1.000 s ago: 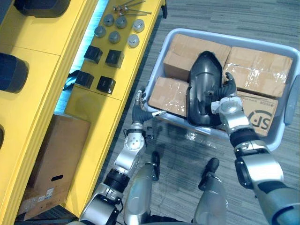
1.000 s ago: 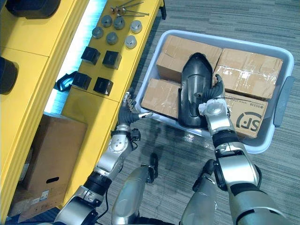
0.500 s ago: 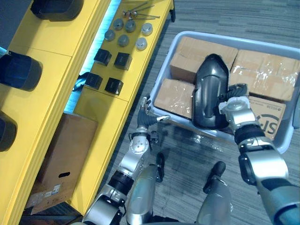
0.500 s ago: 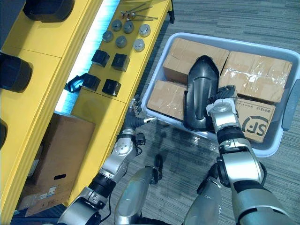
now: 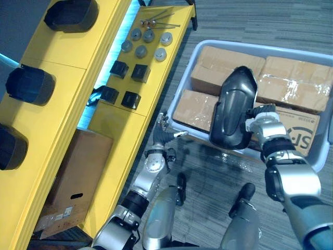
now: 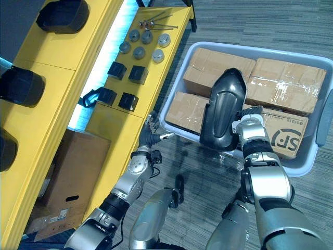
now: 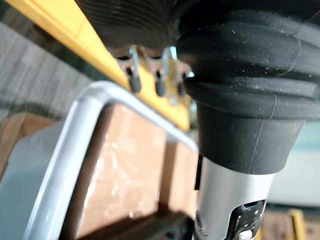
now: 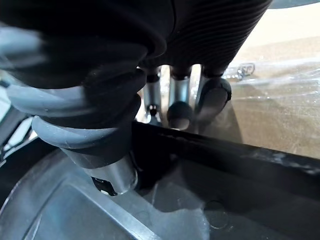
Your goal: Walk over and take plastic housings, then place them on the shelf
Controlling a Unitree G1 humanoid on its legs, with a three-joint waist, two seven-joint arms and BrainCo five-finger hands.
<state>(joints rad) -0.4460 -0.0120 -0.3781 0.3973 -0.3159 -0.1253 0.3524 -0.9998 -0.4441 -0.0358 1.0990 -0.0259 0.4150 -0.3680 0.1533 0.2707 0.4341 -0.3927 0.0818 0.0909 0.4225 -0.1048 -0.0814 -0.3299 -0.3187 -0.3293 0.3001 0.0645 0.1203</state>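
Before me: a grey bin [image 6: 306, 162] on striped carpet [image 6: 250, 21], packed with four taped cartons [image 6: 283, 86]. To my left: six round grey caps [image 6: 139, 52] in two rows, four black blocks [image 6: 138, 74] nearer me, thin metal rods [image 6: 156, 18] beyond the caps. A brown box [image 6: 65, 172] stands on the floor.

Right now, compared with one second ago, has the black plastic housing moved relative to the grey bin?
Yes. The black plastic housing, gripped by the right hand, shifted toward the robot: its lower end now overlaps the grey bin at the near rim, earlier inside it.
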